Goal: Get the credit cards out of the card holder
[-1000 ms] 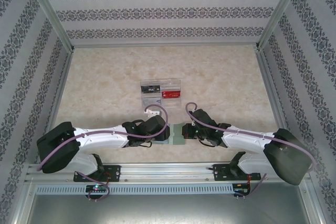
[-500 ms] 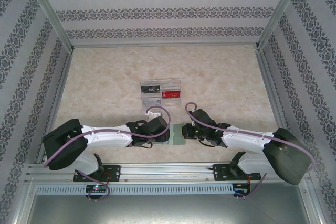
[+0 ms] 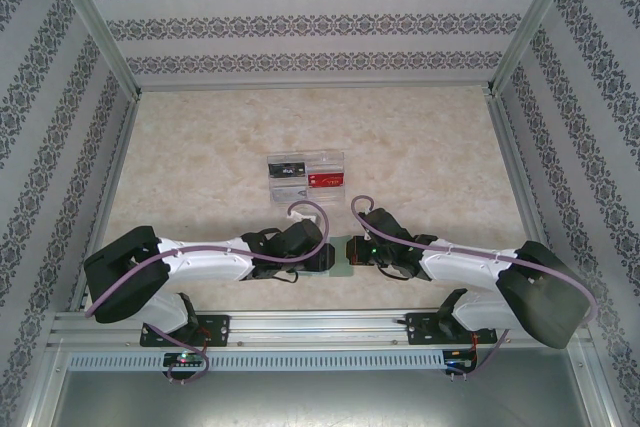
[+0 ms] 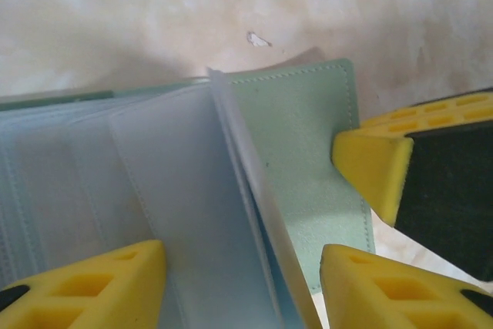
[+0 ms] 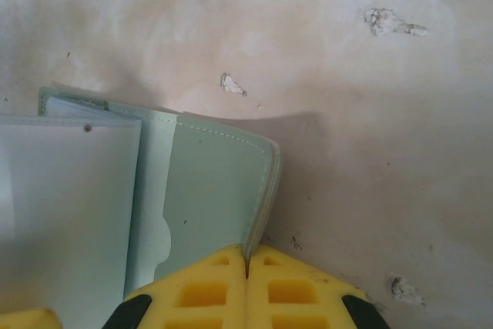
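The card holder, a grey-green folding case, lies open on the table between my two grippers. Its green cover and pale blue-grey sleeves sit right under the left wrist camera. My left gripper is open, its yellow fingers astride an upright sleeve leaf without pinching it. My right gripper is shut on the edge of the holder's right cover, which it lifts slightly. One right finger shows in the left wrist view. A red credit card lies in the clear tray.
The clear divided tray stands just beyond the holder at mid-table, with a dark card in its left part. Patterned walls and metal posts enclose the table. The beige tabletop stretches back and to both sides.
My left gripper has slid a little to the right, further over the open holder. The right gripper keeps its grip on the cover edge and has barely shifted.
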